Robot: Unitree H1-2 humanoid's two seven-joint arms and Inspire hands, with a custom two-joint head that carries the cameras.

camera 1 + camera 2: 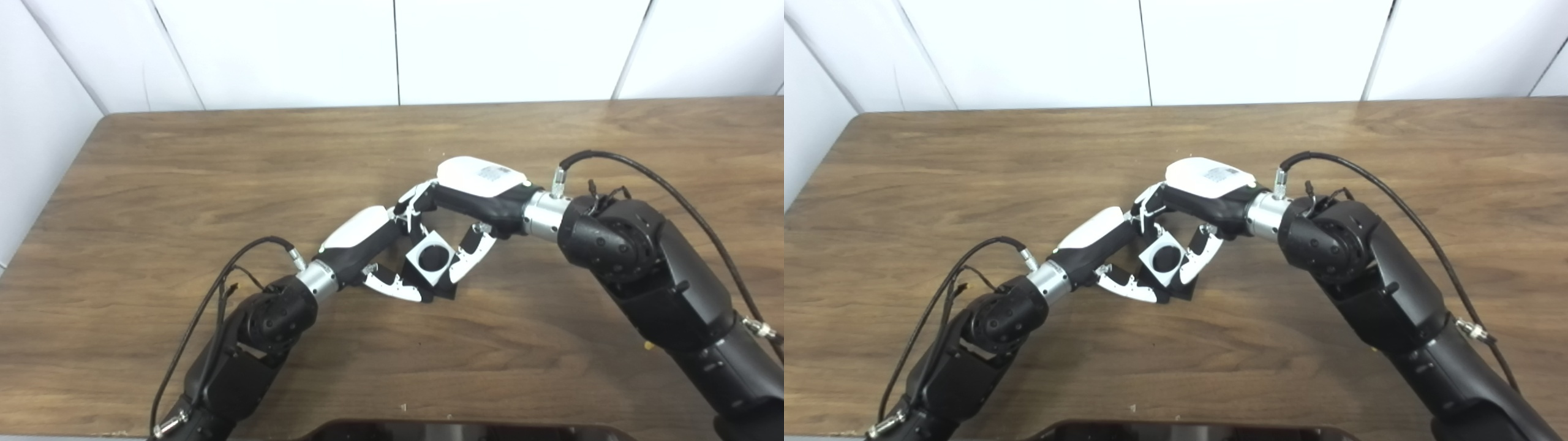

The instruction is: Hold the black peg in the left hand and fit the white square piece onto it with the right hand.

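**Peg and Square Piece Meet Between Two Hands**

Starting at 8 o'clock of the table [153, 184], the left arm rises toward the centre, and the left hand [373, 254] reaches in with its thumb under the assembly. It appears to be grasping the black peg [432, 258], though only the peg's round black end shows through the hole and a dark base edge peeks out below at 5 o'clock; the rest of the grip is hidden.

At the centre sits the white square piece [430, 258], tilted like a diamond, with the peg's end filling its hole. It looks seated on the peg, or close to it.

From 4 o'clock comes the right arm; the right hand [474, 196] arches over the piece, fingers at its upper corner and thumb against its right edge, so it looks closed on the piece.

Handling, as a judgement: both parts seem rigid, light, smooth plastic, not fragile but apt to slip or jam if tilted. The square piece is best held by opposite flat edges, keeping the hole clear; the peg by its base, low down, leaving the shaft free.

Count: one peg, one square piece, two hands.
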